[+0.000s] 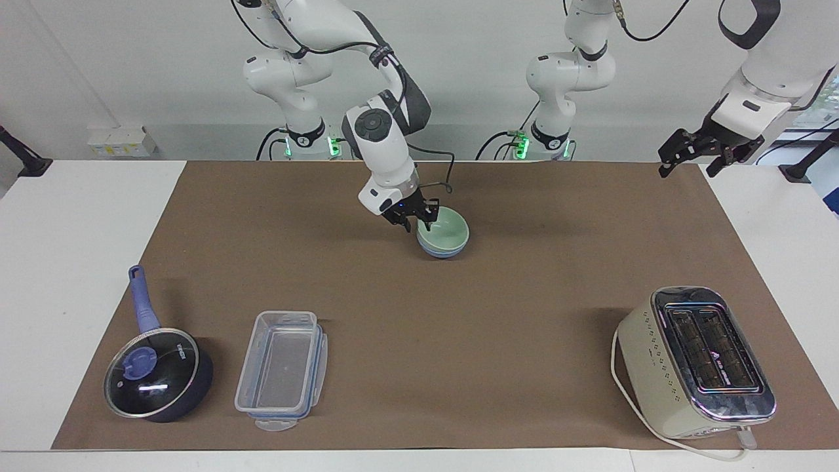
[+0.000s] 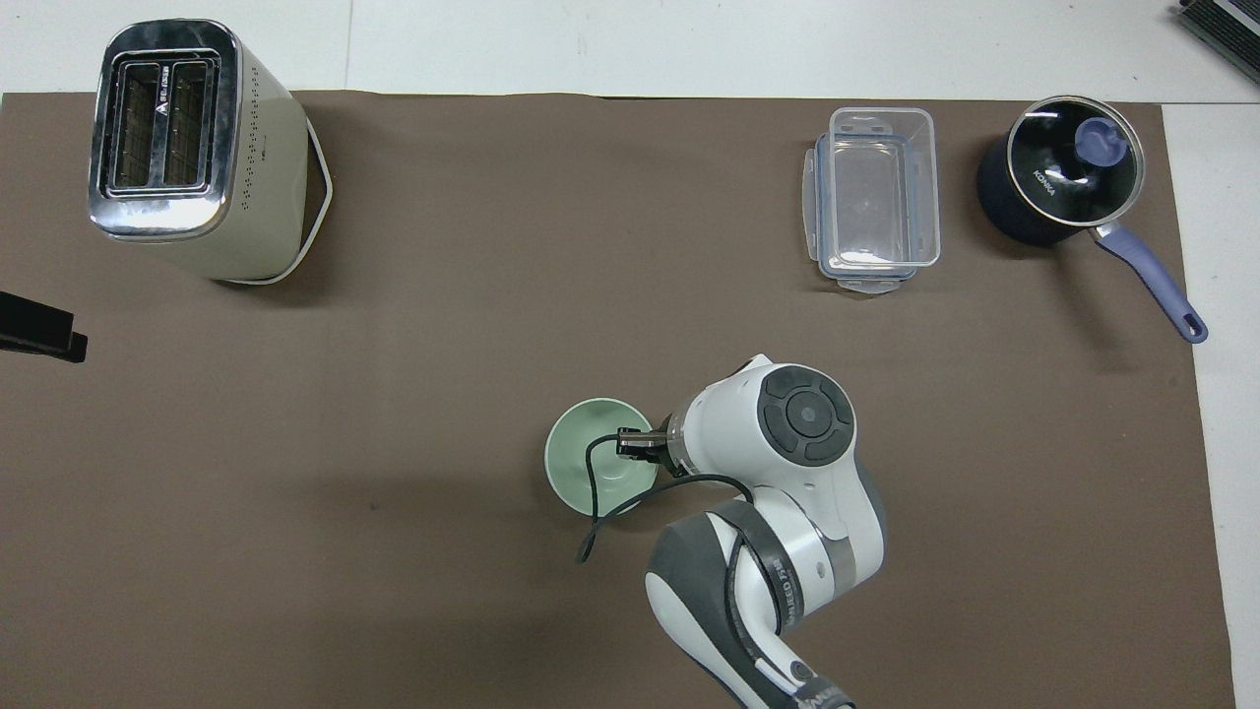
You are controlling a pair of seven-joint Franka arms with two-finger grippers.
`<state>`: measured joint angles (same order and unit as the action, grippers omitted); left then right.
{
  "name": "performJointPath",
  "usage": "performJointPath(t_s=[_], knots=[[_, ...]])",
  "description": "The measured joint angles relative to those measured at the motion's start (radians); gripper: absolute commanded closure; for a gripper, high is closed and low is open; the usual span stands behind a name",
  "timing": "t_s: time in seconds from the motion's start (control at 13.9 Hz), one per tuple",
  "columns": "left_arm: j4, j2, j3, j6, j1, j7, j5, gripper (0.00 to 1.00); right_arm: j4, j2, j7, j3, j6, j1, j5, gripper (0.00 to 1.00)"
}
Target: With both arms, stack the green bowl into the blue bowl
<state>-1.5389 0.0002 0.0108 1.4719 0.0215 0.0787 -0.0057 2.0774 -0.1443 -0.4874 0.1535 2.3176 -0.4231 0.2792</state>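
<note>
The green bowl [image 1: 449, 230] sits nested level inside the blue bowl [image 1: 444, 252] on the brown mat, about midway along the table. From above, the green bowl [image 2: 589, 463] covers the blue one completely. My right gripper [image 1: 414, 221] is at the green bowl's rim on the side toward the right arm's end. Its fingers are parted and hold nothing. In the overhead view its fingers show beside the wrist. My left gripper [image 1: 689, 164] waits open and empty above the mat's corner at the left arm's end. Only the left gripper's tip [image 2: 39, 333] shows from above.
A cream toaster [image 1: 698, 360] stands farther from the robots at the left arm's end. A clear lidded container [image 1: 282, 370] and a dark blue lidded saucepan [image 1: 157, 373] lie farther out at the right arm's end.
</note>
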Motion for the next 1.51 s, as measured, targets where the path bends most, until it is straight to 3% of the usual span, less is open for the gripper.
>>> performJointPath(t_s=[0.14,0.22,0.5,0.72,1.01,1.37,1.51], knots=[[0.0,0.0,0.0,0.0,0.0,0.0,0.0,0.0,-0.018,0.034,0.0,-0.009,-0.037,0.014,-0.005,0.05],[0.0,0.0,0.0,0.0,0.0,0.0,0.0,0.0,-0.024,0.065,0.001,-0.012,-0.072,0.04,-0.023,0.0],[0.0,0.0,0.0,0.0,0.0,0.0,0.0,0.0,-0.037,0.204,0.064,-0.019,-0.182,0.196,-0.104,0.0],[0.0,0.0,0.0,0.0,0.0,0.0,0.0,0.0,-0.127,0.249,0.148,-0.022,-0.316,0.329,-0.14,0.0],[0.0,0.0,0.0,0.0,0.0,0.0,0.0,0.0,-0.35,0.225,0.17,-0.023,-0.52,0.395,-0.275,0.0],[0.0,0.0,0.0,0.0,0.0,0.0,0.0,0.0,-0.652,0.116,0.17,-0.022,-0.828,0.402,-0.327,0.0],[0.0,0.0,0.0,0.0,0.0,0.0,0.0,0.0,-0.718,0.081,0.17,-0.023,-0.878,0.405,-0.339,0.0]])
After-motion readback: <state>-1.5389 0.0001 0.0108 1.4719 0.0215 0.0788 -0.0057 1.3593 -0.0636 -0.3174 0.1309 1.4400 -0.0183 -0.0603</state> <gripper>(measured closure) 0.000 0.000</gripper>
